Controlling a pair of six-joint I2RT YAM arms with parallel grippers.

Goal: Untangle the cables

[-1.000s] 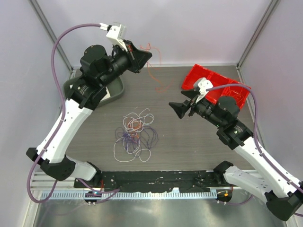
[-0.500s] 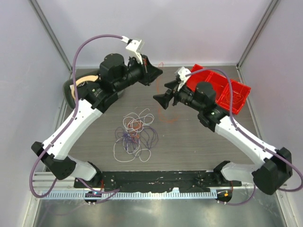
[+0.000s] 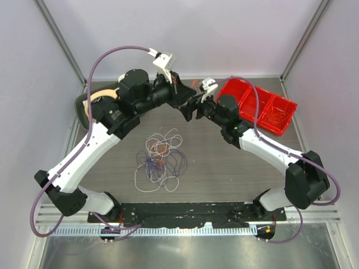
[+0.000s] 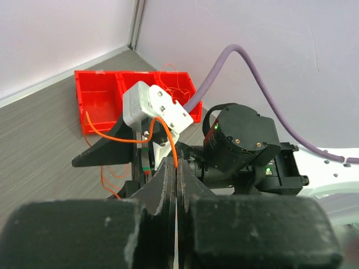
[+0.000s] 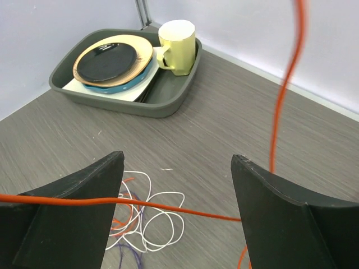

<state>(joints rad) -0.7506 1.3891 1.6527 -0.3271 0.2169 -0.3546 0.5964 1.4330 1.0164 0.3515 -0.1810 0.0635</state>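
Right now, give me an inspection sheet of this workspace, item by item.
Surface: grey wood-grain table, no spills seen.
Job's things: tangle of white, purple and orange cables lying mid-table; one orange cable held in the air.
Clutter: red bin far right; grey tray with plates and yellow cup far left.
Grippers: left gripper shut on the orange cable; right gripper open, that cable running across its gap.
Cables: mauve hoses arch along both arms, off the table.
Surroundings: pale walls, metal frame posts.
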